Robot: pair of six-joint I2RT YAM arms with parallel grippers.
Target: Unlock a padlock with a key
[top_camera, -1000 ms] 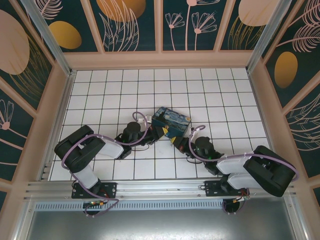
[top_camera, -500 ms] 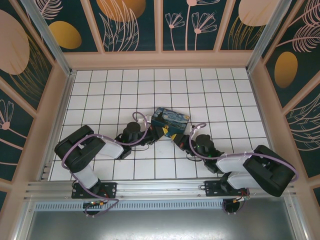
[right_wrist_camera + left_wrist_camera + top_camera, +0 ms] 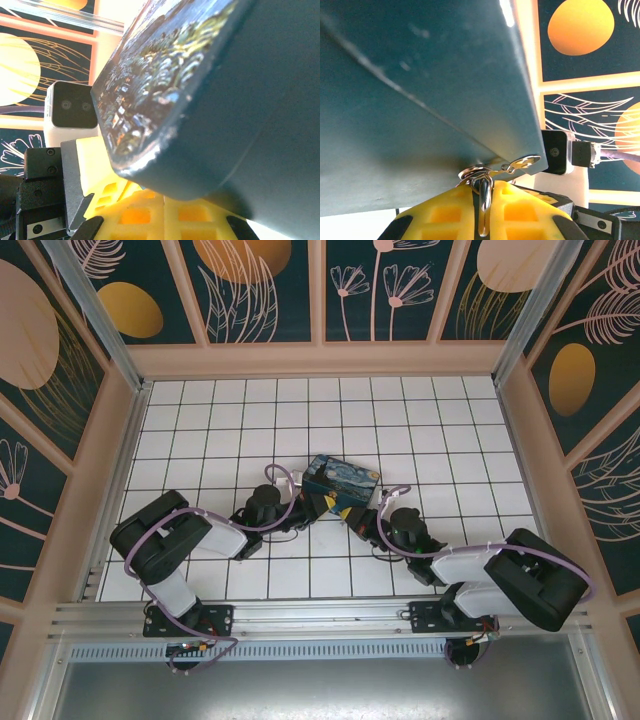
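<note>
Both arms reach inward over the white tiled table [image 3: 220,420] and meet at the near edge of a dark blue painted box [image 3: 342,478] that sits around the middle of the floor. Its long side runs left to right, slightly skewed. From above, the left gripper [image 3: 320,506] touches the box's near left part. The right gripper [image 3: 358,520] comes in at the near right corner, just beside the left one. In the left wrist view the box's plain blue face [image 3: 420,90] slopes overhead. Below it the left gripper [image 3: 482,195] has its yellow pads [image 3: 445,215] drawn narrow onto a slim silvery metal piece [image 3: 483,210] standing upright between them. At the far end of that piece sit a small wire ring [image 3: 471,172] and a flat metal tab [image 3: 525,161], both touching the box's lower edge. This bit of silver at the left claw's tip is the only lock-like metal to be seen, but I cannot tell whether the clamped piece is the padlock's body or a key's blade. Just beyond the tab is the white housing of the right wrist camera [image 3: 555,152]. In the right wrist view the box's swirl-painted face and rounded corner [image 3: 150,100] hang over the right claw's yellow fingers [image 3: 135,215], covering their tips. This claw is shut.
</note>
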